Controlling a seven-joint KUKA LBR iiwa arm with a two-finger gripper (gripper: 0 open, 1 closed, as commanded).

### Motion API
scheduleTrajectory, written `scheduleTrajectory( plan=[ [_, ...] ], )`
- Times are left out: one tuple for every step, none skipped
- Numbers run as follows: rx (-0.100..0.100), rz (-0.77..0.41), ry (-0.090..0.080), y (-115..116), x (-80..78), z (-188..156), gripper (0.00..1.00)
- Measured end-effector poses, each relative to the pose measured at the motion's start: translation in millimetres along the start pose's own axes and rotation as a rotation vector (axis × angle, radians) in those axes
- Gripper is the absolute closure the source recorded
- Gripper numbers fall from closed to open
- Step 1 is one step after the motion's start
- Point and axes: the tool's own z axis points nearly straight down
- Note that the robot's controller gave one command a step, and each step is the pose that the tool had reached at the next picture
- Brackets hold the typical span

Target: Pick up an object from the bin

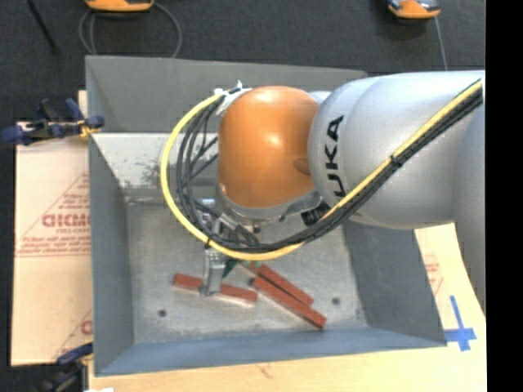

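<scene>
Grey KUKA arm (pixel 392 162) with its orange dome-shaped wrist cover (pixel 265 145) reaches in from the right, low over the grey metal bin (pixel 110 243). Bin floor is mostly bare.

Two things lie near the front wall:
- A pair of long red-brown flat sticks (pixel 290 300) lies side by side, slanting down to the right.
- A single shorter red-brown flat stick (pixel 241 296) lies to their left, long axis running nearly left-right and dipping slightly to the right.

The tool (pixel 214 280) hangs below the cover, tip down at the single stick, about mid-length. It looks to be touching or just above it. Can't tell whether the tool is spread, pressed together or pinching; the wrist and cables hide most of it.

Judgement: the target is likely the single stick, directly under the tool, with no sideways offset left. The grasp should close across the stick's short width. The slanted pair sits just beside to the right and could be nudged.
</scene>
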Motion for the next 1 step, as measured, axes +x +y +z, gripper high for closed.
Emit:
scheduleTrajectory(
  plan=[
    [0.001,0.090,0.001,-19.0,-14.3,155.0,0.00]
  ],
)
